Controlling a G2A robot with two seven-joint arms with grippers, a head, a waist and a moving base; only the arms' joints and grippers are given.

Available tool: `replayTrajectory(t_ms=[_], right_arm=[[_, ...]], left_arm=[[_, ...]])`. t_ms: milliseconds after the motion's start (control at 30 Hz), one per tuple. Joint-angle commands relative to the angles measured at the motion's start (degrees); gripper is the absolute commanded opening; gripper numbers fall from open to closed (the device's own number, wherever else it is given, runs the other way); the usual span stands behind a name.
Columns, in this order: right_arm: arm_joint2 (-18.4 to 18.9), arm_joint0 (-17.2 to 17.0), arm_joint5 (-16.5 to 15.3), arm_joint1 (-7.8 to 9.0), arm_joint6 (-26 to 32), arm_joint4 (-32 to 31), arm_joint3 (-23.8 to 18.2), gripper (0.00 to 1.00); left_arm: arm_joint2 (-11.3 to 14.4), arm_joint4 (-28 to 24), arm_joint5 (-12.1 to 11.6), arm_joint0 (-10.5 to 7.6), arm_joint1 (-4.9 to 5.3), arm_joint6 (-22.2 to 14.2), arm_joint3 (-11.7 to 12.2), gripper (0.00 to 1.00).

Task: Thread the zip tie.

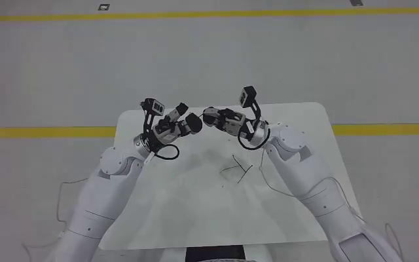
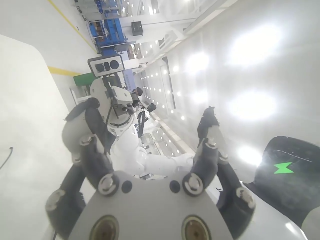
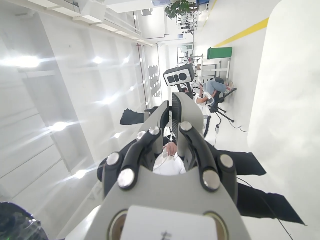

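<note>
Thin black zip ties (image 1: 237, 169) lie crossed on the white table (image 1: 301, 124), right of its middle and nearer the front than both grippers. Both grippers hang above the table's back centre, tip to tip and a short way apart. My left gripper (image 1: 189, 118) (image 2: 147, 119) is open, its dark fingers (image 2: 86, 116) spread wide with nothing between them. My right gripper (image 1: 209, 116) (image 3: 170, 107) faces it, its fingers (image 3: 182, 106) pressed almost together. Whether it holds anything I cannot see. A thin black strand end (image 2: 6, 154) lies on the table in the left wrist view.
The table's back edge is just behind the grippers, with a yellow floor line (image 1: 59, 131) running beyond it on both sides. The table's front half is bare white surface (image 1: 190, 209).
</note>
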Motion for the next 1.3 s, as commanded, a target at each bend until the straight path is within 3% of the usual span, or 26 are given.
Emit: replayTrajectory(t_ms=[0,200,800,967,1000,1067,1267], right_arm=[[0.2,-0.1,0.3,0.09,0.0,-0.8,-0.4,0.00],[0.7,-0.3,0.6,0.12,-0.1,-1.5,-1.2,0.00],[1.7,-1.3,0.9,0.21,1.0,-2.8,-3.4,0.00],[1.7,-1.4,1.0,0.15,0.9,-3.0,-3.5,0.00],[1.7,-1.5,1.0,0.14,0.9,-3.0,-3.5,0.00],[1.7,-1.5,1.0,0.12,0.9,-3.0,-3.5,0.00],[1.8,-1.6,0.9,0.10,1.1,-3.2,-3.6,0.00]], left_arm=[[0.1,0.0,0.1,-0.05,0.01,-0.1,0.1,0.35],[0.4,0.3,0.3,-0.17,0.03,-0.1,0.3,0.26],[0.8,1.8,1.8,0.64,0.33,0.5,-0.2,0.24],[0.8,1.8,2.1,0.71,0.40,0.5,-0.3,0.16],[0.8,1.8,2.1,0.72,0.42,0.5,-0.3,0.06],[0.8,1.9,2.2,0.78,0.45,0.4,-0.3,0.00],[0.8,2.4,2.2,0.97,0.59,0.3,-0.4,0.00]])
